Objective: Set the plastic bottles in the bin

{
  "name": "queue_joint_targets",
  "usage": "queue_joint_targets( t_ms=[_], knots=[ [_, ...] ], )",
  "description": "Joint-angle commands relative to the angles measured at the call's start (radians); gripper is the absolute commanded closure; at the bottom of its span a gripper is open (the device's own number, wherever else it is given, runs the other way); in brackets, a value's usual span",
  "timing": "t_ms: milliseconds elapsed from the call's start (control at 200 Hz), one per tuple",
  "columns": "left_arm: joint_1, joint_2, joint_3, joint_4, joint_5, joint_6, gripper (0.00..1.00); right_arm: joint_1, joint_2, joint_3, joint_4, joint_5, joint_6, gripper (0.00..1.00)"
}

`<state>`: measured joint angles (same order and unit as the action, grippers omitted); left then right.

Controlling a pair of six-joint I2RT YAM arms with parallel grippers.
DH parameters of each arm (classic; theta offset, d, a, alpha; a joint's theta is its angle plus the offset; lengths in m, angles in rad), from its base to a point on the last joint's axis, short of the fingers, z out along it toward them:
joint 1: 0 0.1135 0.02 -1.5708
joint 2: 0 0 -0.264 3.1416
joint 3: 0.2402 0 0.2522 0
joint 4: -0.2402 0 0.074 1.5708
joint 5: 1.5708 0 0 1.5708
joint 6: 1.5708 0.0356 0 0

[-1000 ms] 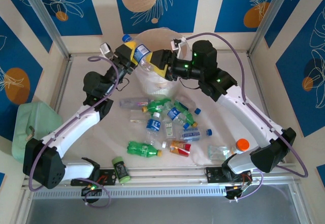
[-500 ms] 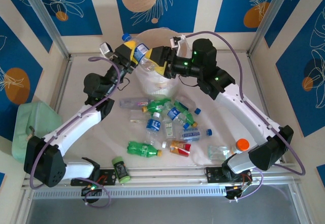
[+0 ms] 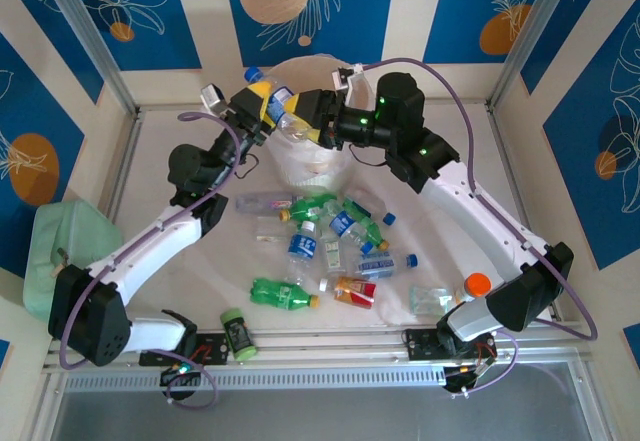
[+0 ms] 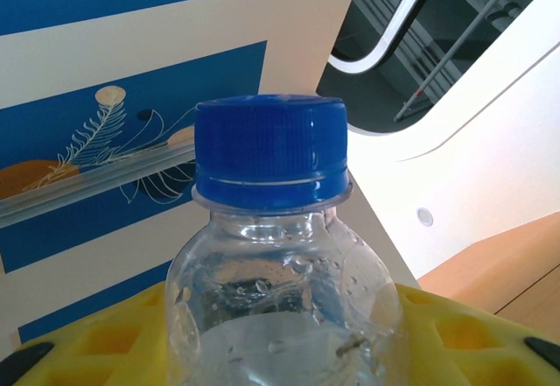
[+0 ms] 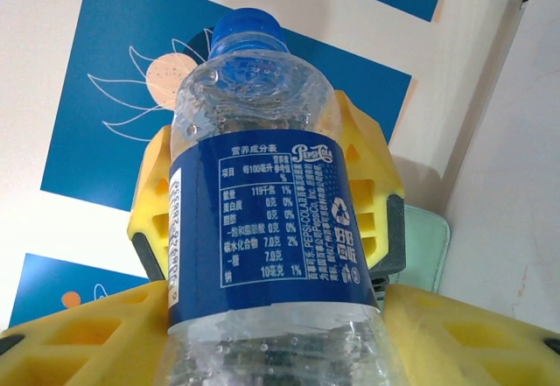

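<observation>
One clear plastic bottle (image 3: 281,111) with a blue label and blue cap (image 3: 252,74) hangs over the left rim of the cream bin (image 3: 325,61). Both grippers are shut on it. My left gripper (image 3: 260,99) clamps the neck end; its wrist view has the cap (image 4: 269,148) above the yellow fingers (image 4: 477,338). My right gripper (image 3: 308,121) clamps the lower body, its yellow fingers (image 5: 79,329) below the blue label (image 5: 271,224). Several more bottles lie on the table in front of the bin: green (image 3: 283,294), clear blue-labelled (image 3: 303,245), red-orange labelled (image 3: 353,291).
A dark jar with a green lid (image 3: 236,333) stands by the left arm's base. A clear plastic scrap (image 3: 432,299) and an orange-capped item (image 3: 478,284) lie near the right base. The mint-green container (image 3: 70,246) sits off the table's left edge.
My right gripper has shifted slightly farther back along the bin's rim. The bottles on the table have not moved.
</observation>
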<state>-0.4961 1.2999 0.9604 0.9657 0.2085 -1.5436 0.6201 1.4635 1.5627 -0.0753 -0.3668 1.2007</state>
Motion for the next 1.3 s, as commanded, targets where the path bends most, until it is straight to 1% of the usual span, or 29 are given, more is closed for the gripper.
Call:
queue_joint_targets(
  t_ms=[0,45,65,110,130,170,180,200,305,375,410,440,480,555,595,650,750,860,985,1220,1296],
  knots=[
    [-0.012,-0.008,0.034,-0.063,0.027,0.059,0.57,-0.005,-0.007,0.028,0.003,0.0,-0.014,0.42],
    [-0.012,-0.007,0.043,-0.09,0.032,0.07,0.53,-0.005,-0.012,0.028,-0.004,0.003,-0.019,0.42],
    [-0.012,-0.005,0.048,-0.101,0.035,0.074,0.48,-0.006,-0.015,0.027,-0.007,0.003,-0.021,0.42],
    [-0.011,-0.002,0.058,-0.125,0.043,0.078,0.33,-0.009,-0.018,0.025,-0.012,0.005,-0.024,0.42],
    [-0.01,0.0,0.064,-0.136,0.048,0.079,0.24,-0.011,-0.02,0.025,-0.014,0.005,-0.024,0.42],
    [-0.007,0.007,0.076,-0.158,0.064,0.079,0.1,-0.015,-0.023,0.025,-0.019,0.005,-0.027,0.42],
    [-0.005,0.008,0.08,-0.162,0.069,0.079,0.03,-0.019,-0.025,0.026,-0.021,0.006,-0.029,0.42],
    [-0.001,0.01,0.089,-0.169,0.08,0.079,0.0,-0.022,-0.027,0.026,-0.028,0.006,-0.03,0.42],
    [0.041,-0.001,0.115,-0.228,0.129,0.098,0.0,-0.063,-0.037,0.038,-0.076,0.001,-0.044,0.43],
    [0.077,-0.04,0.128,-0.315,0.141,0.151,0.0,-0.099,-0.04,0.057,-0.134,0.009,-0.067,0.43],
    [0.094,-0.065,0.143,-0.399,0.146,0.193,0.0,-0.114,-0.038,0.075,-0.175,0.015,-0.09,0.43],
    [0.105,-0.089,0.164,-0.49,0.145,0.254,0.0,-0.13,-0.032,0.092,-0.217,0.023,-0.112,0.43],
    [0.112,-0.119,0.204,-0.646,0.132,0.351,0.0,-0.147,-0.022,0.117,-0.266,0.031,-0.142,0.43],
    [0.111,-0.153,0.292,-0.948,0.067,0.528,0.0,-0.179,0.003,0.166,-0.348,0.046,-0.192,0.43],
    [0.111,-0.158,0.322,-1.037,0.055,0.587,0.0,-0.197,0.023,0.196,-0.384,0.045,-0.211,0.43],
    [0.111,-0.167,0.334,-1.116,0.039,0.635,0.0,-0.217,0.052,0.243,-0.428,0.052,-0.238,0.43],
    [0.11,-0.178,0.327,-1.203,0.026,0.664,0.01,-0.236,0.123,0.347,-0.527,0.084,-0.311,0.43],
    [0.11,-0.186,0.308,-1.295,0.017,0.688,0.08,-0.26,0.206,0.445,-0.612,0.079,-0.363,0.43],
    [0.111,-0.213,0.281,-1.405,-0.041,0.712,0.14,-0.279,0.278,0.522,-0.654,0.071,-0.407,0.43],
    [0.116,-0.25,0.208,-1.464,-0.075,0.688,0.19,-0.29,0.438,0.72,-0.763,0.045,-0.461,0.42],
    [0.118,-0.251,0.2,-1.483,-0.085,0.684,0.2,-0.292,0.475,0.758,-0.781,0.041,-0.459,0.39]
  ],
)
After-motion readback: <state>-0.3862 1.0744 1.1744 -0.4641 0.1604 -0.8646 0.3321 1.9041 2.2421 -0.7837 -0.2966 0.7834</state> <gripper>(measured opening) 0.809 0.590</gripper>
